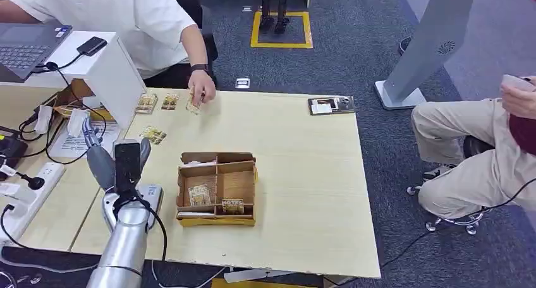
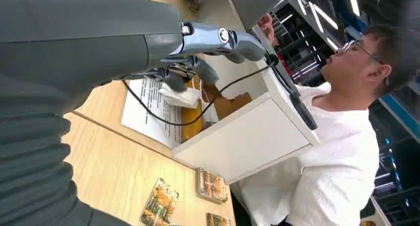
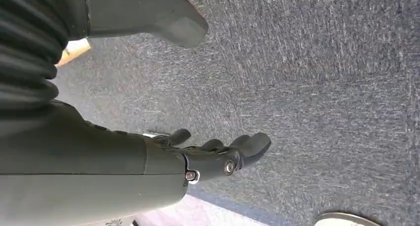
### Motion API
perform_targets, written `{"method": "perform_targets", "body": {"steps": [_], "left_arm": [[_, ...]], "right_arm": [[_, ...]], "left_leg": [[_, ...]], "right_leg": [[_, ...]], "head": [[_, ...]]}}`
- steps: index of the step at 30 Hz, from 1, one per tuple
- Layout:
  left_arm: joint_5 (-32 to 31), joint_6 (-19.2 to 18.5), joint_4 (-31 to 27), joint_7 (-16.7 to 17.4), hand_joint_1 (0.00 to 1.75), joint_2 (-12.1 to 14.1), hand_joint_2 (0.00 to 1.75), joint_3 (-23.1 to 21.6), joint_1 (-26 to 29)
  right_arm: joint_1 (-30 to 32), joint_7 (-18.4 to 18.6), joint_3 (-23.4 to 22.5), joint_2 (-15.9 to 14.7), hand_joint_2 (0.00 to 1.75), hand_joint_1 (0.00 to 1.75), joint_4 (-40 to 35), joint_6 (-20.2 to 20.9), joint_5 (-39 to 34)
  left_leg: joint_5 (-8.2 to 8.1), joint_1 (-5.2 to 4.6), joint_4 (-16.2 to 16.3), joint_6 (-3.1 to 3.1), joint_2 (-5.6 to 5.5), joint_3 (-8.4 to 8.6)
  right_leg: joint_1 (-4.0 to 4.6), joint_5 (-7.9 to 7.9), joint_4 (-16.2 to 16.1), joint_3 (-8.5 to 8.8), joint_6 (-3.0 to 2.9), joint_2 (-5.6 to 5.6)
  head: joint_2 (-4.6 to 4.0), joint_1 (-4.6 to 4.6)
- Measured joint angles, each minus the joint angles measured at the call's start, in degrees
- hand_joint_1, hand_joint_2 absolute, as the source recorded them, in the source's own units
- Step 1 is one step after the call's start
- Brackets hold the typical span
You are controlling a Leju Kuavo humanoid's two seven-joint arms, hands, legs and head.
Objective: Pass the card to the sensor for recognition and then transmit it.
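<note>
Several patterned cards lie on the pale table (image 1: 303, 193): one (image 1: 153, 134) just ahead of my left hand, two more (image 1: 146, 103) (image 1: 169, 101) by the far edge. A person's hand (image 1: 201, 89) holds another card (image 1: 193, 104) just above the table there. My left hand (image 1: 117, 163) hovers over the table's left part with fingers spread and nothing in it; the left wrist view shows the hand (image 2: 163, 42) stretched out above the cards (image 2: 159, 208). A dark flat device (image 1: 331, 105) lies at the far right edge. My right hand (image 3: 198, 161) hangs over carpet, holding nothing.
A cardboard divider box (image 1: 218, 188) with two cards in it stands mid-table, right of my left hand. A white stand (image 1: 114, 73) carrying a laptop (image 1: 28, 45), cables and a power strip (image 1: 28, 196) crowd the left. A second person (image 1: 480, 143) sits to the right.
</note>
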Motion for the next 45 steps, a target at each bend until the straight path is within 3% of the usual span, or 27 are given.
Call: {"method": "perform_targets", "body": {"steps": [14, 28, 37, 40, 41, 45], "left_arm": [[7.4, -2.3, -6.3, -3.5, 0.00, -1.2, 1.75, -4.6, 7.9], [8.9, -2.8, -8.9, -4.4, 0.00, -2.1, 1.75, -5.1, 10.0], [13.3, -1.9, -17.8, -11.0, 0.00, -5.1, 1.75, -10.1, 20.2], [11.1, 0.1, -20.7, -12.6, 0.00, -5.6, 1.75, -12.0, 23.2], [7.9, 1.1, -22.4, -13.6, 0.00, -5.6, 1.75, -12.7, 24.5], [6.4, 1.0, -25.2, -15.4, 0.00, -5.6, 1.75, -13.6, 26.2]], "right_arm": [[0.8, -3.6, -5.9, -0.6, 1.75, 0.00, 0.0, 0.0, -1.1], [1.1, -3.7, -7.5, -0.8, 1.75, 0.00, 0.0, 0.0, -1.2], [2.2, -4.0, -10.3, -0.7, 1.75, 0.00, 0.0, 0.0, -1.4], [2.5, -4.5, -11.6, -0.7, 1.75, 0.00, 0.0, 0.0, -1.4], [2.6, -4.5, -11.9, -0.7, 1.75, 0.00, 0.0, 0.0, -1.4], [2.6, -4.5, -12.5, -0.7, 1.75, 0.00, 0.0, 0.0, -1.4]], "left_leg": [[-0.02, 0.00, 0.0, 0.01, 0.00, -0.03], [-0.02, 0.00, 0.0, 0.01, 0.00, -0.02], [-0.14, -0.03, 0.0, 0.07, 0.00, -0.06], [-0.14, -0.03, 0.0, 0.06, 0.00, -0.06], [-0.14, -0.02, 0.0, 0.06, 0.00, -0.06], [-0.13, -0.02, 0.0, 0.06, 0.01, -0.04]], "right_leg": [[0.00, -0.02, 0.0, -0.03, 0.02, 0.00], [0.00, -0.02, 0.0, -0.03, 0.02, 0.01], [-0.02, -0.11, 0.0, -0.05, 0.09, 0.00], [-0.02, -0.11, 0.0, -0.06, 0.09, 0.00], [-0.01, -0.11, 0.0, -0.06, 0.09, -0.01], [-0.01, -0.11, 0.0, -0.05, 0.09, 0.00]], "head": [[0.00, 0.00], [0.00, 0.00], [-0.02, 0.00], [-0.02, 0.00], [-0.02, 0.00], [-0.02, 0.00]]}}
